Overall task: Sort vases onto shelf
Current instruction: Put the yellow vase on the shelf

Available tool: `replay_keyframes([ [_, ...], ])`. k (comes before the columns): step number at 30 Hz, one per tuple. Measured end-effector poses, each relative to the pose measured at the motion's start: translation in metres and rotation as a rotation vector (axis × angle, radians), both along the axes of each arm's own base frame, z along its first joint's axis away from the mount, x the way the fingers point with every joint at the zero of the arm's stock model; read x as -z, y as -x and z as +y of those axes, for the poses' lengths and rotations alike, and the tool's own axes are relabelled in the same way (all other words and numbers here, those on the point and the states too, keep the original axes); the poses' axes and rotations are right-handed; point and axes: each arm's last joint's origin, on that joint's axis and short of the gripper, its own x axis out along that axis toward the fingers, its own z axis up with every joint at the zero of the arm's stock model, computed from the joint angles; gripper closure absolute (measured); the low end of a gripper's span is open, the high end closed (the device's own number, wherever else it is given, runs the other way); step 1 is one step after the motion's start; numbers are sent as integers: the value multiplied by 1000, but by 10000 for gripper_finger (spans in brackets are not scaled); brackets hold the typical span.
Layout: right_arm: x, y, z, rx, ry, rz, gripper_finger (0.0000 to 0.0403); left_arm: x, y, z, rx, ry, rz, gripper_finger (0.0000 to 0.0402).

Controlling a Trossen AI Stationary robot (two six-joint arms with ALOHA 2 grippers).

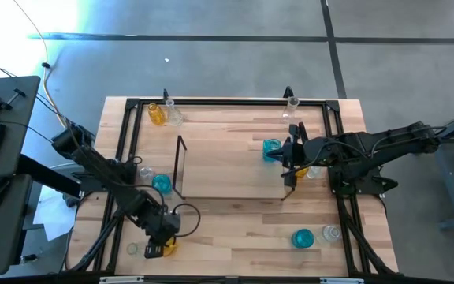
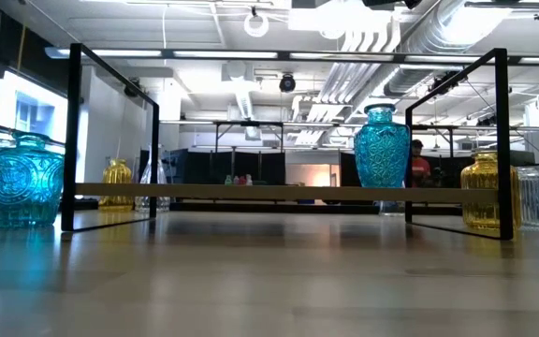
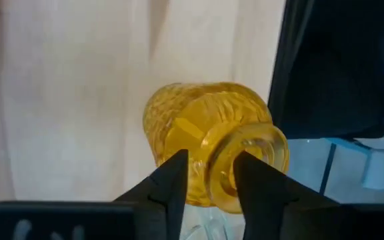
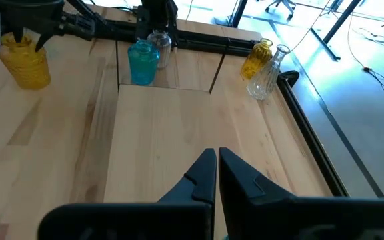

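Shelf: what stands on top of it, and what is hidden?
One turquoise vase, at its right end by the right gripper. The rest of the board looks bare, though the right arm covers a bit. Left gripper is closing on an amber vase off it.

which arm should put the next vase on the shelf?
Left. The left gripper is at the neck of the yellow vase at the table's near-left corner, ready to lift it. The right gripper is shut and empty over the shelf.
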Motion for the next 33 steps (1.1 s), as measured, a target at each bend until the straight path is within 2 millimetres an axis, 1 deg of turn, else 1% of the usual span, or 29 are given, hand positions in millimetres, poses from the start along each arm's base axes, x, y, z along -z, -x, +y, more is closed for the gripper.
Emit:
replay_keyframes([
  [3, 0, 0, 0, 0, 0, 0, 403, -2, 0, 0, 10, 6, -10, 349],
  [5, 0, 0, 0, 0, 0, 0, 403, -7, -1, -1, 22, 4, -19, 373],
  [7, 0, 0, 0, 0, 1, 0, 403, -16, -3, -3, 33, 6, -49, 374],
  [11, 0, 0, 0, -2, 4, 0, 403, -42, -13, -1, 57, -17, -131, 374],
  [16, 1, 1, 0, -4, 12, 18, 403, -79, -37, 18, 34, -47, -229, 374],
  [18, 2, 2, 0, -8, 22, 31, 403, -91, -46, 30, 21, -63, -262, 374],
  [21, 1, 5, 1, -17, 23, 28, 403, -113, -61, 52, -18, -78, -326, 374],
  [24, -3, 12, 5, -35, 25, 15, 403, -133, -76, 82, -67, -94, -396, 374],
  [28, -10, 25, 10, -16, 44, -27, 403, -156, -96, 127, -73, -101, -502, 374],
  [30, -13, 32, 12, -4, 45, -40, 403, -159, -107, 149, -78, -109, -517, 374],
  [33, -14, 37, 14, 17, 48, -49, 403, -153, -124, 180, -82, -132, -480, 374],
])
